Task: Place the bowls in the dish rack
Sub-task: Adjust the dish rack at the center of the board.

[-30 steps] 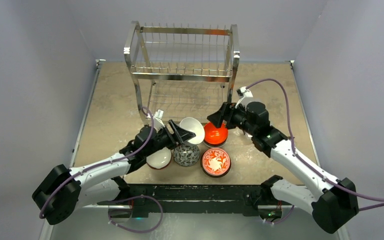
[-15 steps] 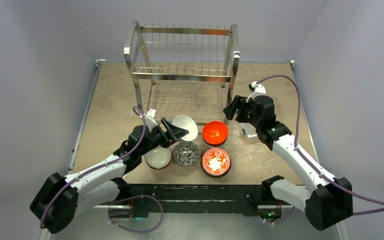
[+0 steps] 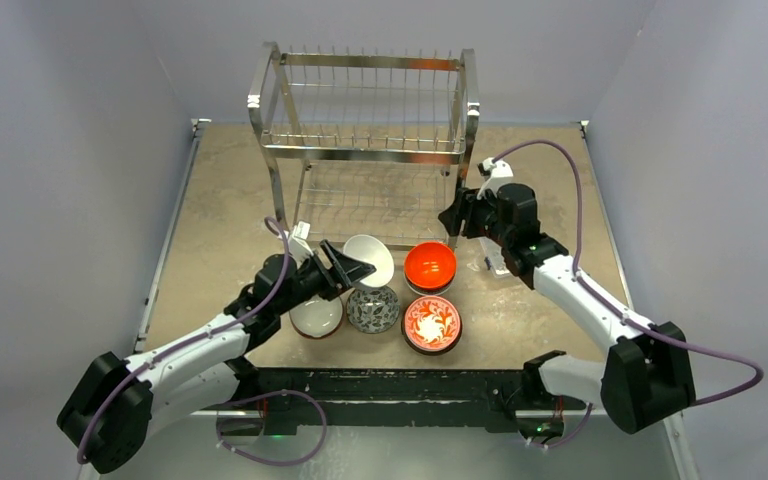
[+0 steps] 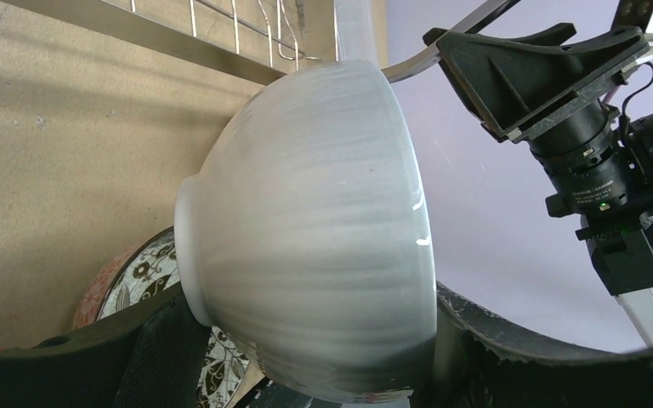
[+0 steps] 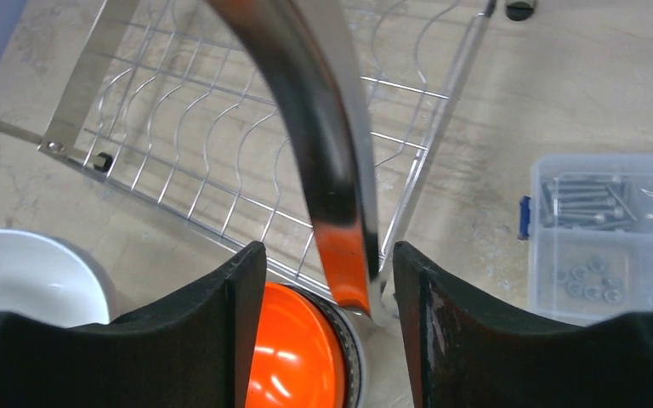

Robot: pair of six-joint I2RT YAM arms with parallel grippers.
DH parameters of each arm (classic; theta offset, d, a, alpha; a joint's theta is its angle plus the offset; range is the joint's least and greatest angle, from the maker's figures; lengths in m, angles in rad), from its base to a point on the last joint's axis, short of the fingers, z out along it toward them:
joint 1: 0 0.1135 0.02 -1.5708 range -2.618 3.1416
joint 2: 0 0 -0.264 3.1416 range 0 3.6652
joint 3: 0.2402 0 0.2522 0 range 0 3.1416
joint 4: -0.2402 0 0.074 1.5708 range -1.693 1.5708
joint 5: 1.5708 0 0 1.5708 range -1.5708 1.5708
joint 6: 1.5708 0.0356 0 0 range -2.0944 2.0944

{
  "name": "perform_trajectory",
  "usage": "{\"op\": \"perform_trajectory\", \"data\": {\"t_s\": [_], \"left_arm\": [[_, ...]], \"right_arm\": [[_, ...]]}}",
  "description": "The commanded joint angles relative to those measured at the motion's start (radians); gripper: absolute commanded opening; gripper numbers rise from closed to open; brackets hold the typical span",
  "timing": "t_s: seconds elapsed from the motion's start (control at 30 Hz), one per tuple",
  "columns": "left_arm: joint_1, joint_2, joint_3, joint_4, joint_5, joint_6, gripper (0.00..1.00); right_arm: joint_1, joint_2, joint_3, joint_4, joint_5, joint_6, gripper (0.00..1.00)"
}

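Note:
My left gripper (image 3: 353, 270) is shut on a plain white bowl (image 3: 370, 257), held tilted above the table; in the left wrist view the white bowl (image 4: 306, 229) fills the space between both fingers of the left gripper (image 4: 306, 361). My right gripper (image 3: 450, 216) is open at the dish rack's (image 3: 365, 140) front right leg. That rack leg (image 5: 332, 170) stands between the fingers of the right gripper (image 5: 327, 327) without touching them. An orange-red bowl (image 3: 430, 265) sits just below. A floral bowl (image 3: 432, 323), a grey-black patterned bowl (image 3: 373, 309) and a white-inside bowl (image 3: 317, 315) rest near the front.
A clear compartment box (image 5: 612, 234) of screws lies right of the rack leg, partly under my right arm in the top view. The rack's lower wire shelf (image 5: 221, 161) is right behind the orange-red bowl (image 5: 293, 348). Walls enclose the table on three sides.
My right gripper drew away from the orange-red bowl, swung back to the rack's front right leg, and its jaws narrowed. The left arm shifted the white bowl slightly left.

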Motion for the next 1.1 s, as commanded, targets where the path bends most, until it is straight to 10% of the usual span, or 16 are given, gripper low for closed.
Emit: {"op": "perform_trajectory", "data": {"t_s": [0.0,0.5,1.07], "left_arm": [[0.013,-0.033,0.006,0.083,0.012,-0.005,0.43],[0.015,-0.004,0.13,-0.065,-0.018,0.164,0.29],[0.023,0.283,0.324,0.019,-0.041,0.255,0.19]], "right_arm": [[-0.004,0.0,0.028,0.087,-0.11,-0.047,0.56],[-0.004,-0.066,-0.085,0.141,-0.339,-0.024,0.39],[-0.003,-0.125,-0.095,0.089,-0.286,0.013,0.54]]}}
